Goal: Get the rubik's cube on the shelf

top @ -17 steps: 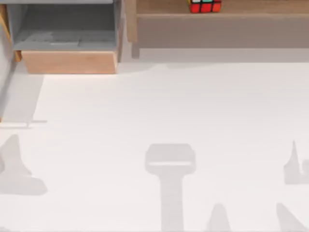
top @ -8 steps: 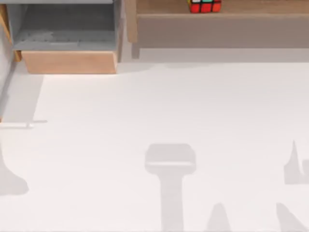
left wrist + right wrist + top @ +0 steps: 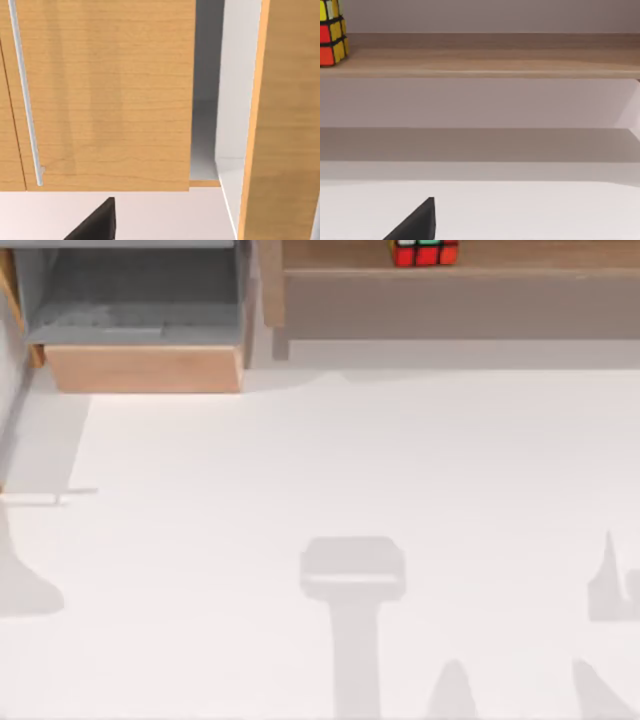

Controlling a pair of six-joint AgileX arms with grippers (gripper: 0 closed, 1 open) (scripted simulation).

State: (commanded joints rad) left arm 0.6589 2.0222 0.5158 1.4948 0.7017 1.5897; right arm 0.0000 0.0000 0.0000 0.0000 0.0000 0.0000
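Where the table [image 3: 330,460] meets its far edge, the shelf [image 3: 520,254] runs along the right part of that edge — a light-brown wooden ledge over an open space, its grey-brown shadow below. The rubik's cube [image 3: 425,252] sits on the ledge, close to its front lip and toward the ledge's left half; red stickers face the table, with a strip of green and white above them. In the right wrist view the cube [image 3: 332,32] shows red and yellow stickers with black edges and rests flat on the wood, nothing touching it.

At the far-left corner of the table stands a grey-lined box with a wooden front [image 3: 145,368], its grey inside open to the camera above. A narrow gap separates it from the left end post of the shelf.

Left wrist view: a wooden panel with a slim metal handle [image 3: 25,95], a grey recess beside it, and another wooden panel farther along. A dark wedge of the left end effector [image 3: 97,222] pokes into view; whether its fingers are apart or together, I cannot tell.

Right wrist view: a like dark wedge of the right end effector [image 3: 417,222] over the white table, facing the shelf front — finger state not readable either.

Grey arm shadows lie along the near edge of the table.
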